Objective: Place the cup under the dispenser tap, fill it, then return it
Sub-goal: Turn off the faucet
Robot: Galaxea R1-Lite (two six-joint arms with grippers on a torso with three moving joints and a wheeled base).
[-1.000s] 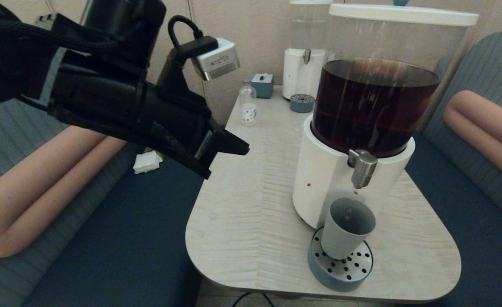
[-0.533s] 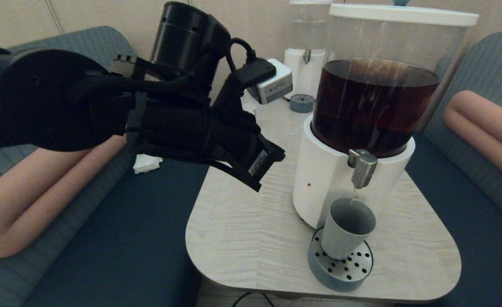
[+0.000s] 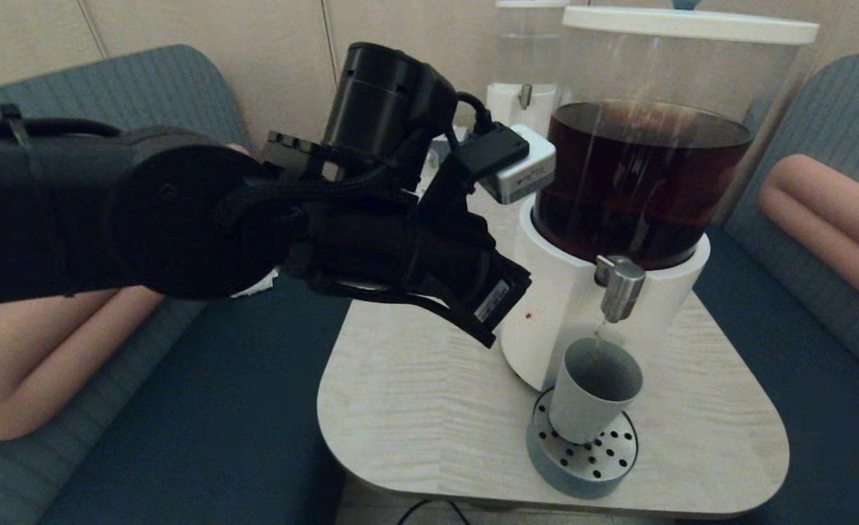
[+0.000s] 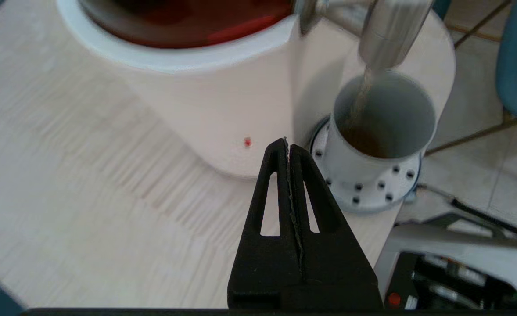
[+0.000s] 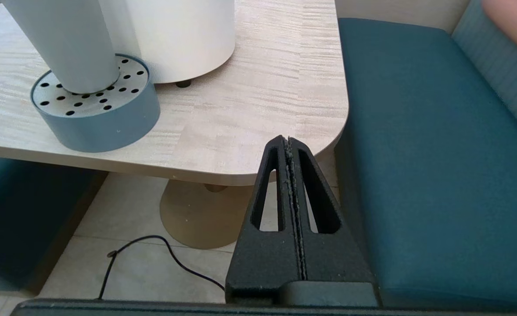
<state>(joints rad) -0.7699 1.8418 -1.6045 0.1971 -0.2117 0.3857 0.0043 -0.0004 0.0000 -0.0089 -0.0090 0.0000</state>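
Observation:
The grey-blue cup [image 3: 593, 397] stands upright on a perforated drip tray [image 3: 582, 467], directly below the dispenser tap [image 3: 621, 288]. A thin brown stream [image 4: 359, 101] runs from the tap [image 4: 388, 35] into the cup [image 4: 403, 114], which holds some dark liquid. My left gripper [image 3: 502, 306] hovers over the table just left of the dispenser's white base [image 3: 553, 328], apart from the cup. Its jaws are shut and hold nothing, as the left gripper [image 4: 286, 142] shows in its wrist view. My right gripper [image 5: 288, 140] is shut and empty, low beside the table's near right corner.
A smaller clear-tank dispenser [image 3: 521, 87] stands at the back of the table [image 3: 415, 408]. Blue bench seats [image 3: 203, 423] with pink bolsters flank the table on both sides. A black cable [image 5: 153, 245] lies on the floor by the table pedestal [image 5: 197, 215].
My left arm has swung right and forward, from over the left bench to close beside the dispenser base, gripper still shut. The cup has stayed under the tap.

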